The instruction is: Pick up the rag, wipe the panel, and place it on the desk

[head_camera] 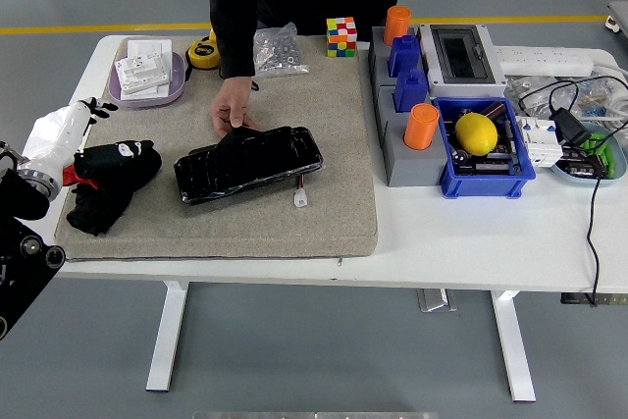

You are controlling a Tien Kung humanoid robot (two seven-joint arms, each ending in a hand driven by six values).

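A glossy black panel (250,166) lies in the middle of a tan mat (324,125). A person's hand (232,109) rests on the panel's far left edge and holds it down. The black rag (106,188) is bunched at the mat's left edge, left of the panel and apart from it. My left hand (86,172), on a white-sleeved wrist, comes in from the left with its dark fingers spread open near the rag. Fingers and cloth are both black, but the fingers are clear of the cloth. My right arm is out of sight.
Behind on the mat sit a purple tray (177,88) with white boxes, a yellow tape measure (203,52), a bag of screws (278,50) and a colour cube (341,35). Right of the mat stand grey holders with orange cups (421,127), a blue bin (488,171) and cables (593,193).
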